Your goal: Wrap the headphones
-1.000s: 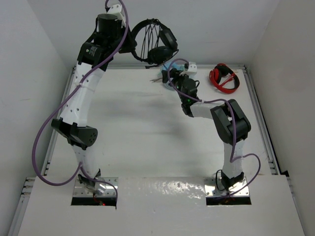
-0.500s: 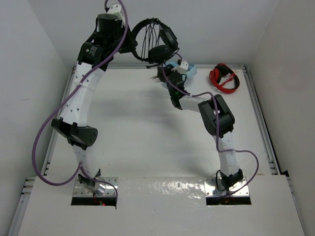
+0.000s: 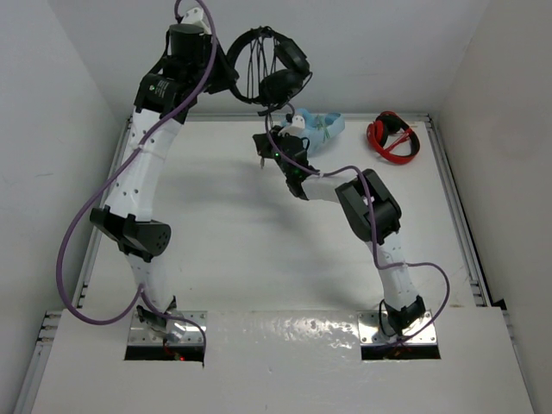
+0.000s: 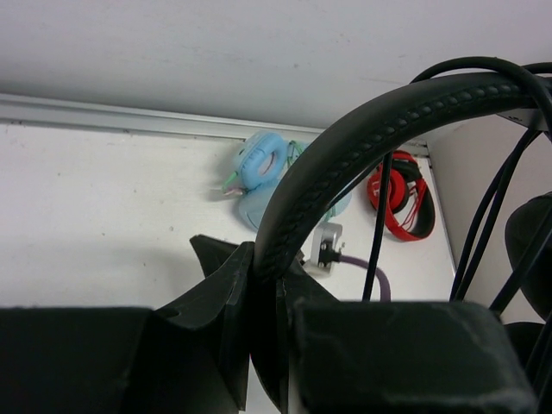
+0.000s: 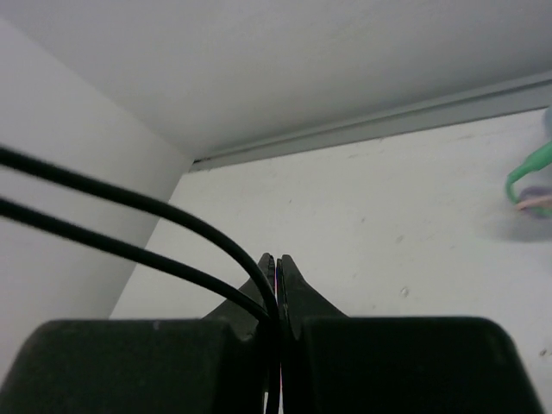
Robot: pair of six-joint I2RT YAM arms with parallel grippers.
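The black headphones (image 3: 278, 67) hang in the air near the back wall, with loops of their thin cable strung across the headband. My left gripper (image 3: 231, 76) is shut on the headband (image 4: 345, 147), which runs up from between the jaws (image 4: 263, 259). Just below, my right gripper (image 3: 261, 148) points left over the back of the table. Its jaws (image 5: 277, 263) are shut on the black cable (image 5: 129, 198), which enters in two strands from the left and passes down between the fingers.
Light-blue headphones (image 3: 321, 129) lie at the back of the table, right behind the right wrist. Red-and-black headphones (image 3: 392, 136) lie in the back right corner. White walls stand at the back and both sides, with metal rails (image 3: 453, 207) along the table edges.
My right arm swung left along the back of the table and its jaws went from open to shut on the cable. The left arm and headphones barely moved.
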